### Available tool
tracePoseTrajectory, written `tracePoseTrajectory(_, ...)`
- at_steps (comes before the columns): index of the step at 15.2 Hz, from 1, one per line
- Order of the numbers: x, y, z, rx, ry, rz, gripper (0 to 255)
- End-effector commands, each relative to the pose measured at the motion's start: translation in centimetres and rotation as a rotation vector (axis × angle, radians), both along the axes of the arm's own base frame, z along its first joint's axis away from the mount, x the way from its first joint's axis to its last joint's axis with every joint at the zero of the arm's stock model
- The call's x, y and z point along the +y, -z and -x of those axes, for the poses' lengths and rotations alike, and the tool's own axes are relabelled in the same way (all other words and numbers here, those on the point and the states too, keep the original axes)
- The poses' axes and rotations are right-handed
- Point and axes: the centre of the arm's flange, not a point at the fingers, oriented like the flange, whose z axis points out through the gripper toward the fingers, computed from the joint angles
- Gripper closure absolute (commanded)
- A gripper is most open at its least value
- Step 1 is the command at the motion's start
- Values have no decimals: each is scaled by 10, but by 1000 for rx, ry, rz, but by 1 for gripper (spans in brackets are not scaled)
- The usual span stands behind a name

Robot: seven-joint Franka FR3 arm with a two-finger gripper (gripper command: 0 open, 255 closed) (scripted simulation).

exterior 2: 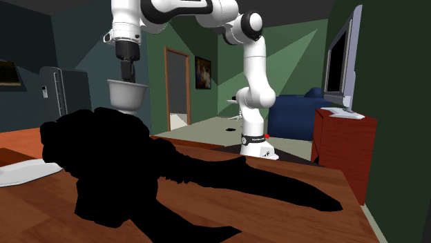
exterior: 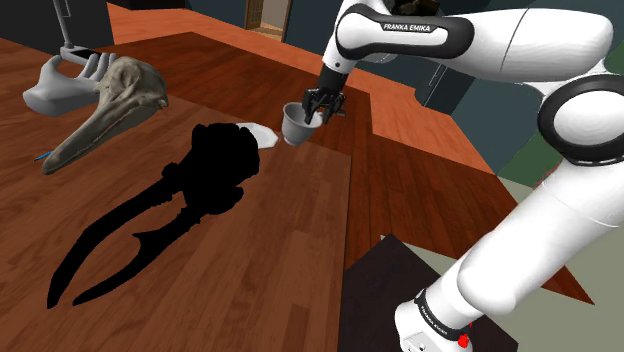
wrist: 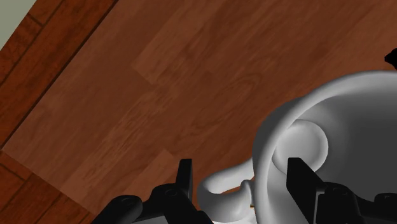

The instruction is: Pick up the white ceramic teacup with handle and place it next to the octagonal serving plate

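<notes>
the gripper holds the pale grey-white teacup upright and clear of the wooden table; in the wrist view the fingers pinch the cup's wall just beside its handle, one outside and one inside the bowl. in the shoulder view the teacup hangs just beside the white plate, which lies flat on the table, partly hidden behind a large black shape. in the second exterior view the teacup is above that black shape, with the plate low at that view's left. a long-beaked bird skull lies well apart from the cup
</notes>
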Motion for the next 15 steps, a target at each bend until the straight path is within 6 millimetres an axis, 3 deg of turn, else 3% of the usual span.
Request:
tracePoseTrajectory(1, -23, -3, -17, -1, -1, 0, 255)
tracePoseTrajectory(3, -43, -3, -33, -1, -1, 0, 255)
tracePoseTrajectory(15, -43, 61, -33, -1, -1, 0, 255)
